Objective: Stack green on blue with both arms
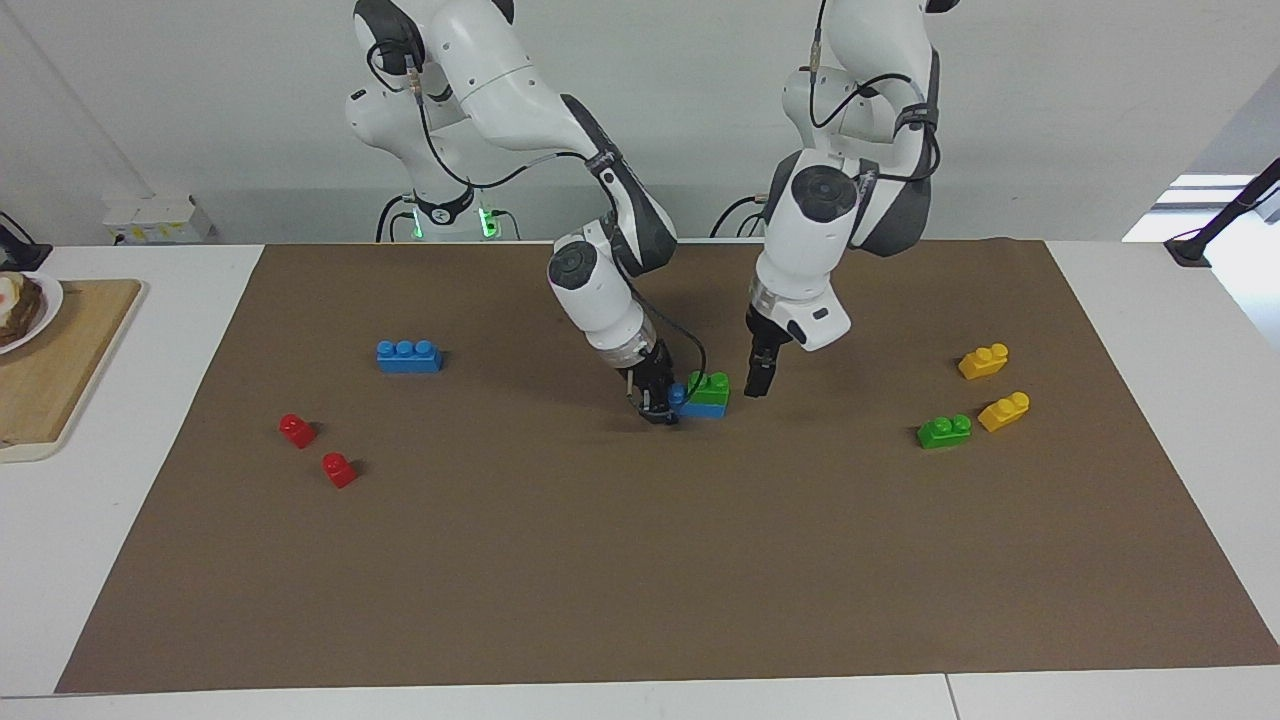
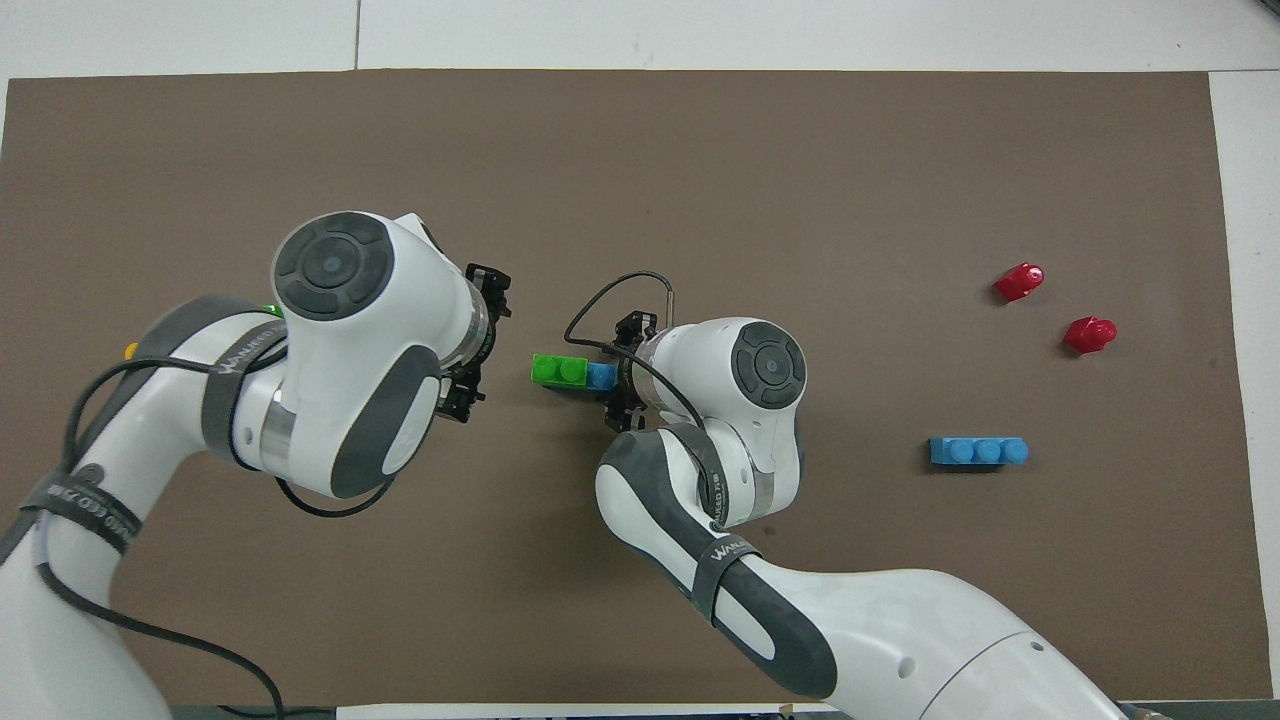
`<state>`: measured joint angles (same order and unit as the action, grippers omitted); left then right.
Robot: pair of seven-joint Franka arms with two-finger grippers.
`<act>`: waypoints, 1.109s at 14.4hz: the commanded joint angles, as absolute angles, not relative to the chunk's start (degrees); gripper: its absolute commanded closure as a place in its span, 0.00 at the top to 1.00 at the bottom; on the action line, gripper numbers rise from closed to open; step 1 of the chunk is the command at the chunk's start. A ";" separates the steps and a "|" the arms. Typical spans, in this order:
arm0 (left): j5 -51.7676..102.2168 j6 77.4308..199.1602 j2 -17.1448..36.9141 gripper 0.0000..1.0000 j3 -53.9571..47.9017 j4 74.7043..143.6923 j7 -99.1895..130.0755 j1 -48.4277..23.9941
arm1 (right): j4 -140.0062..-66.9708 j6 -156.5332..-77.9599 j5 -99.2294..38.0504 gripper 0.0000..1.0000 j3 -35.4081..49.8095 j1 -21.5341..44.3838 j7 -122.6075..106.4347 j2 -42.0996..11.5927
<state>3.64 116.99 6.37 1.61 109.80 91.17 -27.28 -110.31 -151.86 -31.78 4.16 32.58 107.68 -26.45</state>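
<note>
Green (image 1: 709, 386) sits on blue (image 1: 693, 405) mid-counter, covering the end toward the left arm, so I judge the stack made. My left claw (image 1: 760, 378) hangs open, clear at the stack's 3 o'clock in the facing view. My right claw (image 1: 657, 405) is low at blue's bare end; I cannot tell its opening. I count two green, two blue, two yellow, two red bricks.
</note>
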 commanded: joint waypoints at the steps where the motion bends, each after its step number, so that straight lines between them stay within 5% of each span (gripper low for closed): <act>1: 3.25 112.60 1.68 1.00 1.32 110.57 80.90 -23.05 | -110.13 -149.08 -33.14 1.00 4.48 29.46 105.03 -25.58; 8: 3.25 104.61 -5.27 1.00 1.32 111.36 45.23 -8.02 | -106.61 -137.99 -32.26 1.00 4.31 21.54 99.00 -18.47; 16: -0.43 92.47 -5.19 1.00 1.41 104.24 11.46 -3.61 | -102.14 -121.41 -11.97 1.00 3.87 10.73 44.71 -12.67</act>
